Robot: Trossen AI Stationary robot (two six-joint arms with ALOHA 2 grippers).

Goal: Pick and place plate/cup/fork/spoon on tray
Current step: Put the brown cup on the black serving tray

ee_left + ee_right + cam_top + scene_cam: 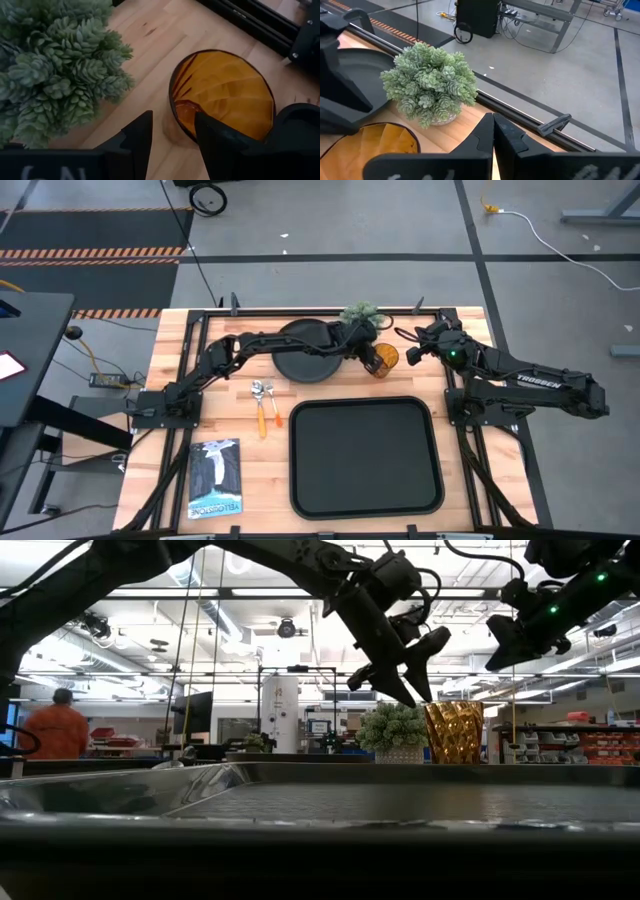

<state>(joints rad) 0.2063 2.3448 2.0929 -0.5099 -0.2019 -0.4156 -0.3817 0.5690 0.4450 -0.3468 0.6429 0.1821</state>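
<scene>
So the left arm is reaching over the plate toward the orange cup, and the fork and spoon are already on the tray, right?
Not quite: the high view shows the fork and spoon on the bare wooden table, left of the tray. The rest holds: the left arm is over the plate, its gripper, open, at the cup.

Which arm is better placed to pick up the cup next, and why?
Left. The left gripper hangs directly over the cup, jaws open astride its rim. The right gripper waits beside the cup, jaws shut.
</scene>
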